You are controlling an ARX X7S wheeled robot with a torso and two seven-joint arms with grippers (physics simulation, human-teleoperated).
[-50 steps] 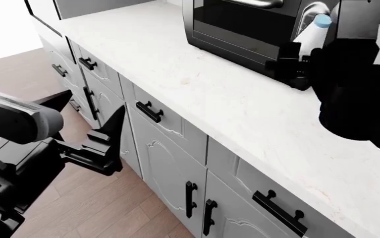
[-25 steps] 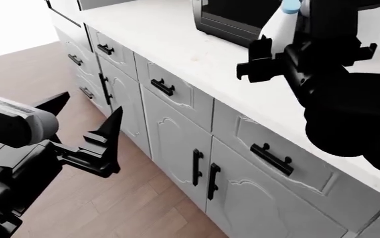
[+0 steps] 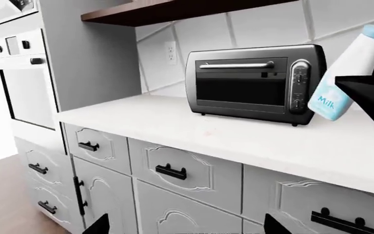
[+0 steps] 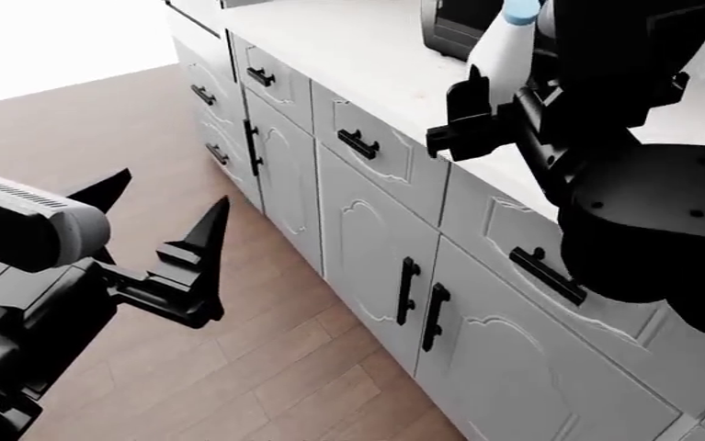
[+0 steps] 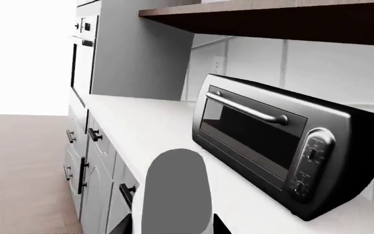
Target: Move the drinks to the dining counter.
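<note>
While tilted, smooth pale plastic bottle (image 4: 503, 50), right hand (image 4: 481, 115).

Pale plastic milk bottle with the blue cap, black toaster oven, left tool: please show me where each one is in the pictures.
Pale plastic milk bottle with blue cap (image 3: 343, 83): left wrist view, on its white body.
Black toaster oven (image 3: 242, 90): left wrist view, on its glass door.
Left tool (image 4: 156, 216): head view, midway between its fingertips.

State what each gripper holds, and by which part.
Right gripper grips the milk bottle around its lower body; left gripper holds nothing.
</note>
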